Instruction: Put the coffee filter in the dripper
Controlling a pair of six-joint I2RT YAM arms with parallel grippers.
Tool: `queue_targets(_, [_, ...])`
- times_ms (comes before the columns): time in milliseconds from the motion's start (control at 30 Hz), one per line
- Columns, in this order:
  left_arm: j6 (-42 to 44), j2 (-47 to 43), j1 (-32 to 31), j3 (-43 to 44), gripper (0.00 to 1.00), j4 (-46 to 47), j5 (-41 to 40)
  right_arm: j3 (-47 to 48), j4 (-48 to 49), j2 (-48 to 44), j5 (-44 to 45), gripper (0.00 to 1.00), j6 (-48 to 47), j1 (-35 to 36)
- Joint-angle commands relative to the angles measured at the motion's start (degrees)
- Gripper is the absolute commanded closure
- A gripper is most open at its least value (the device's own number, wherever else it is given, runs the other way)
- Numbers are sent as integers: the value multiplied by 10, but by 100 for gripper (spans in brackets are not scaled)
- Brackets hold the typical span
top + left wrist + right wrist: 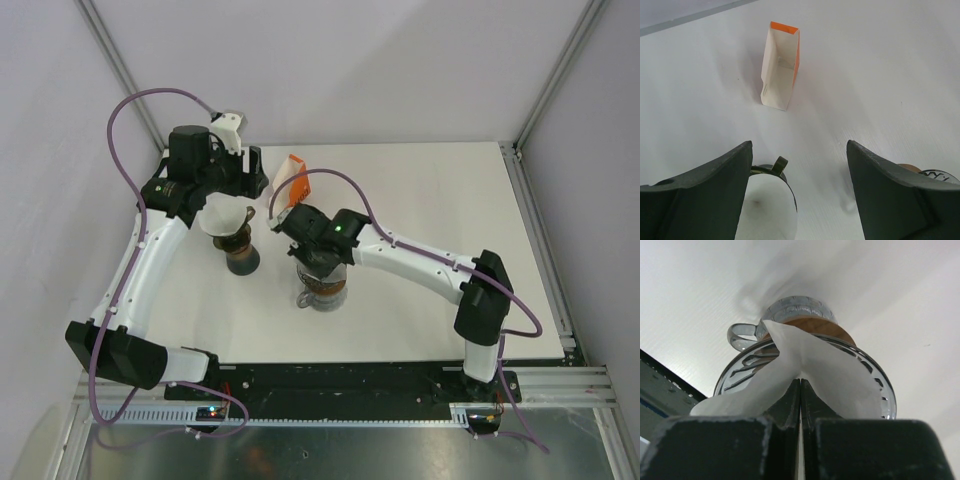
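Note:
A clear glass dripper (pixel 742 371) with a wooden collar and a handle stands mid-table (pixel 322 290). A white paper coffee filter (pixel 840 375) lies creased across its ribbed bowl, one flap hanging over the near rim. My right gripper (pixel 800 381) is directly above the dripper (pixel 316 252) and is shut on the filter's fold. My left gripper (pixel 799 145) hovers at the back left (pixel 250 180), open and holding nothing.
A second, dark-rimmed dripper with a white filter (pixel 767 200) inside stands on a dark base (pixel 243 262) under the left gripper. An open orange-and-white box (pixel 780 70) lies at the back (pixel 290 173). Frame posts rise at the table's back corners.

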Motion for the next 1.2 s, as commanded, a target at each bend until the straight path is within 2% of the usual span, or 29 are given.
queue_targets(0, [14,-7,6,6,19,16,2,40,-10,-16,35,100,1,6])
queue_targets(333, [14,-7,6,8,19,16,2,83,-35,-30,69,100,-4,10])
queue_targets(700, [17,-14,6,6,19,16,-6,105,1,-111,49,100,-27,-16])
queue_targets(833, [18,-21,10,11,19,16,-12,63,71,-173,15,100,-20,-94])
queue_targets(1033, [27,-34,58,20,17,15,-25,-133,249,-306,-46,100,32,-291])
queue_targets(1100, [27,-36,95,25,17,16,-21,-188,293,-338,-64,90,54,-361])
queue_targets(1167, [27,-35,135,29,16,16,-18,-227,322,-357,-70,75,69,-427])
